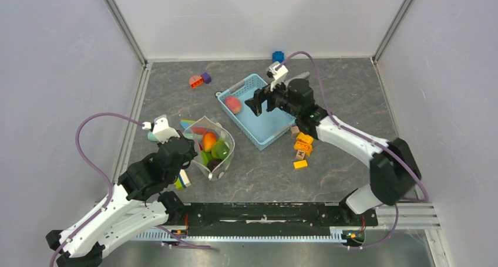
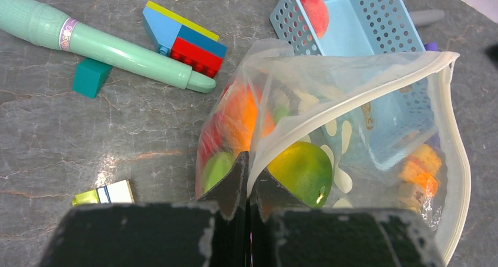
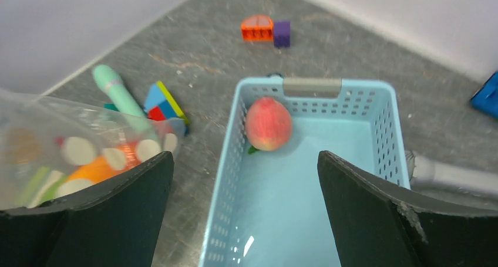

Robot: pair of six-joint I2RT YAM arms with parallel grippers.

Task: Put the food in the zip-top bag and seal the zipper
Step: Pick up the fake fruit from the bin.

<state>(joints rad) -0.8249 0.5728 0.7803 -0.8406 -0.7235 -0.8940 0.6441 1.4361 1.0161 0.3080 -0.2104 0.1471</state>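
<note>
- Overall, a dark grey, marbled table top (image 1: 258, 173) is recorded, enclosed on three sides by plain pale walls (image 1: 252, 14), with metal posts at the two far corners.
- A light-blue mesh basket (image 1: 265, 129) is set near the middle of the surface and is taken as the reference.
- One pink-red peach (image 1: 233, 104) is found inside the basket, on its floor at the far-left end.
- The right claw (image 3: 244, 161) is held above the basket with its fingers spread wide; nothing is gripped.
- The zip-top bag (image 2: 352, 91) is stood just left of the basket with its mouth gaping; the zipper (image 2: 461, 161) is seen unsealed along the rim.
- An orange piece (image 2: 244, 114), a green piece (image 2: 302, 170) and something red are noted inside the bag.
- The left claw (image 2: 248, 161) is clamped tight on the left edge of the bag.
- Left of the basket, past the bag, a mint-green stick (image 2: 117, 44), a teal block (image 2: 91, 76) and a blue, red and yellow brick (image 2: 182, 38) are laid on the surface.
- Lettered blocks (image 1: 302, 146) are scattered just right of the basket.
- Beyond the basket, an orange and purple pair (image 1: 199, 79) is noted to the far left, and a blue item (image 1: 278, 56) by the back wall.
</note>
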